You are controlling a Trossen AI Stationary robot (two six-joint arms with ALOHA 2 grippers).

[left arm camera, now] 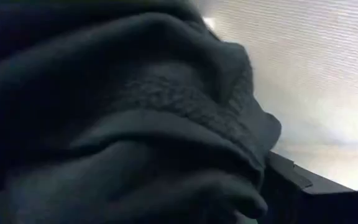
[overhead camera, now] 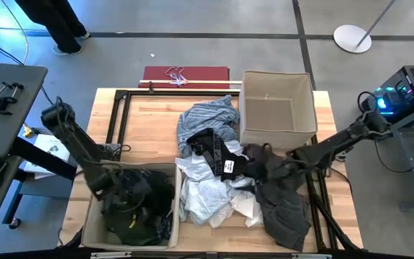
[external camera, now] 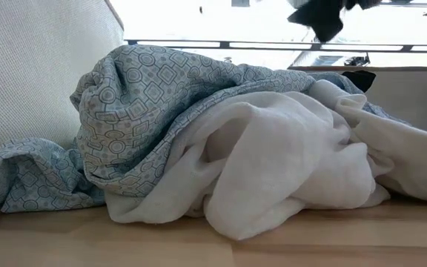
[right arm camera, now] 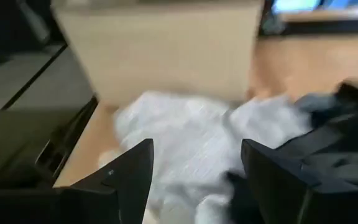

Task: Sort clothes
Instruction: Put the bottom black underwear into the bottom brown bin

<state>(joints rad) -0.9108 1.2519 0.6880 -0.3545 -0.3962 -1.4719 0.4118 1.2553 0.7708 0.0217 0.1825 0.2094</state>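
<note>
The wooden surface (overhead camera: 149, 133) carries the clothes (overhead camera: 218, 169) heaped at frame centre, between 2 beige boxes. Only the high view shows the left gripper (overhead camera: 124, 188) sunk in the lower-left box (overhead camera: 92, 223) among dark green fabric (left arm camera: 135, 124); its jaws are partly apart. The right gripper (right arm camera: 194, 171) has its jaws apart over white cloth (right arm camera: 185, 134). In the low view a patterned blue shirt (external camera: 154, 96) and white cloth fill the lower part of the frame, blocking what lies behind.

The left gripper (overhead camera: 124, 198) is buried in dark green clothing (overhead camera: 139, 205) inside the near fabric box (overhead camera: 90, 229); its wrist camera sees mostly dark folds (left arm camera: 123, 118). The right wrist picture is motion-blurred. In the low view, a patterned blue garment (external camera: 154, 96) and white cloth (external camera: 273, 156) block the surface behind. A person (overhead camera: 60, 21) is cut off by the high view's top edge.
</note>
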